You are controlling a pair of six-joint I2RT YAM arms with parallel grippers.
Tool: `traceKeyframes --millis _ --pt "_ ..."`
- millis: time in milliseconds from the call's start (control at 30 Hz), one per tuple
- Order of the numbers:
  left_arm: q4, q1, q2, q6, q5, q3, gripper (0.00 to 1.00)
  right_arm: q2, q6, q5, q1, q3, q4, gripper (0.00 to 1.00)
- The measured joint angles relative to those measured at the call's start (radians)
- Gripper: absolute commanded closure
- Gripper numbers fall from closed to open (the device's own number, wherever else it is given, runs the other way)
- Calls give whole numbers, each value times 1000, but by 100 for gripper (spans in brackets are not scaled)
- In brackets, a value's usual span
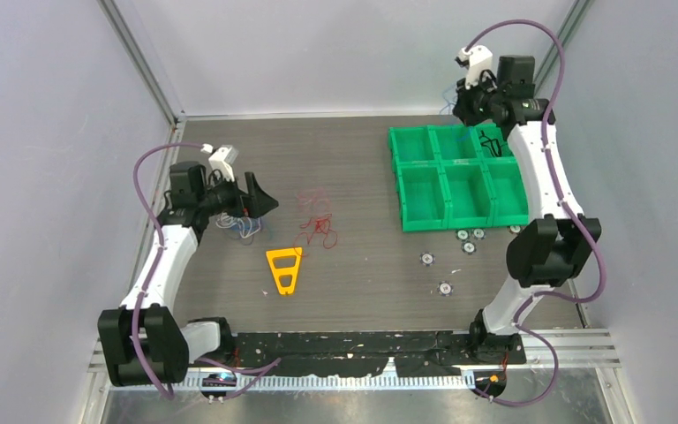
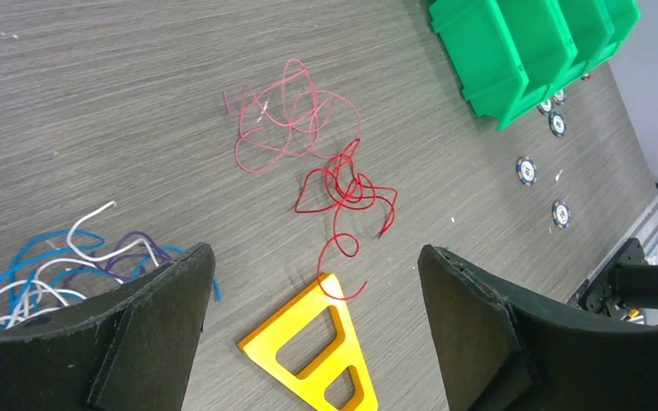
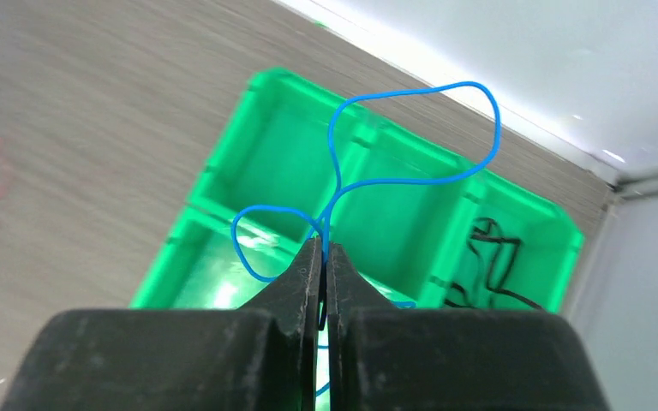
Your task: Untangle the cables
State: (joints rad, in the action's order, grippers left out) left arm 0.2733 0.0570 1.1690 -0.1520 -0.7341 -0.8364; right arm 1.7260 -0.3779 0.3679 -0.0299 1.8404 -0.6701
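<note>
My right tool [image 3: 324, 248] is pinched shut on a thin blue wire [image 3: 411, 181], held up in the air above the block of green plastic bins [image 1: 459, 221] at the far right corner of the table [image 1: 362, 283]. The wire rises from between the tips, makes one small loop to the side and a larger open loop beyond it, and a short piece shows below the tips. I cannot tell which compartment it hangs over. A thin black wire [image 3: 488, 257] lies coiled in one far compartment.

My left tool [image 2: 313, 253] is spread wide and holds nothing, raised near the left edge. Under its left finger lies a loose bundle of blue, white and purple wires [image 2: 77, 257], crossing one another. Towards the middle of the table, two red strands lie together: a pale red wire [image 2: 287, 128] in slack loops and a darker red wire [image 2: 347, 184] knotted into small curls, touching where they meet. The darker strand's free end curls onto the tip of a flat yellow triangular frame [image 2: 264, 349].
</note>
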Motion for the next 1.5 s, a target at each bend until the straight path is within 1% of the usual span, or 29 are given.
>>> traceKeyframes --millis 100,233,400,533,733,900,1167,1300,1367,1433,1467,1500 --pt "4 -3 19 5 18 -20 9 70 -25 -54 40 7 69 95" --pt "18 -3 34 23 43 -55 8 232 -66 -127 27 89 145 95" --pt "38 -3 35 49 77 -84 8 391 -118 -187 32 74 272 94" --pt "61 -3 40 61 98 -94 8 452 -153 -202 47 56 312 95" --pt "77 -3 48 66 114 -95 8 455 -193 -196 66 -18 342 95" --pt "78 -3 56 65 114 -95 8 455 -231 -171 79 -67 305 95" --pt "89 -3 56 72 114 -95 8 455 -275 -117 92 -61 179 95" --pt "100 -3 56 79 114 -95 8 455 -284 -89 94 -21 105 95" --pt "103 -3 56 82 115 -95 6 456 -287 -80 95 2 77 82" --pt "106 -3 56 83 119 -95 3 460 -291 -74 96 32 45 52" --pt "106 -3 56 83 122 -95 2 467 -293 -74 96 56 27 47" --pt "107 -3 56 84 124 -95 2 477 -287 -75 96 79 15 39"
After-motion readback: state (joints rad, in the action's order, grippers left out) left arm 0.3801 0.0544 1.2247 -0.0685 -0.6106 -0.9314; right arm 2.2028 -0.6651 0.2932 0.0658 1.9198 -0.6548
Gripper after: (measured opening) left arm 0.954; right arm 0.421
